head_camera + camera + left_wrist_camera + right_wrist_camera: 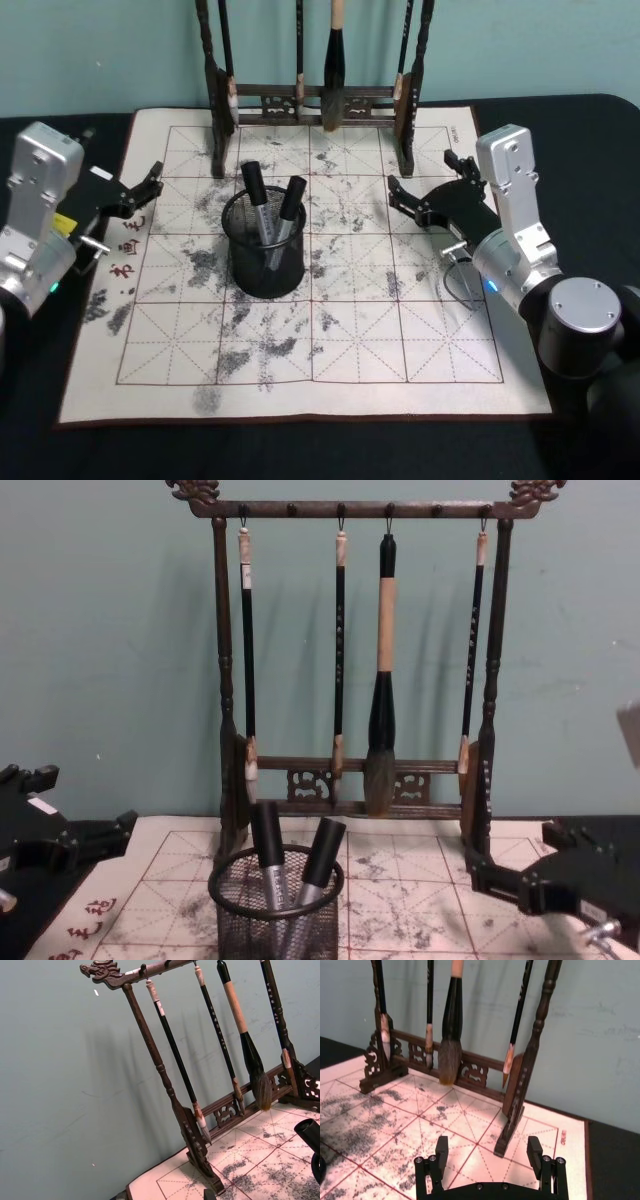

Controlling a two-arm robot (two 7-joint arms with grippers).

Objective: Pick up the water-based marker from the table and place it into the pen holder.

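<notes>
The pen holder (265, 250) stands near the middle of the mat (300, 350) on the worktop (30, 400), with two markers (270, 212) leaning out of its mouth, so its opening is partly taken. Behind it the brush rack (318, 100) blocks the far side, its hanging brushes (380, 680) filling the span between the posts. Bare mat lies in front of the holder and on both flanks. The left gripper (150, 180) and the right gripper (400, 200), fingers spread, hover at the mat's side edges, well apart from the holder.
</notes>
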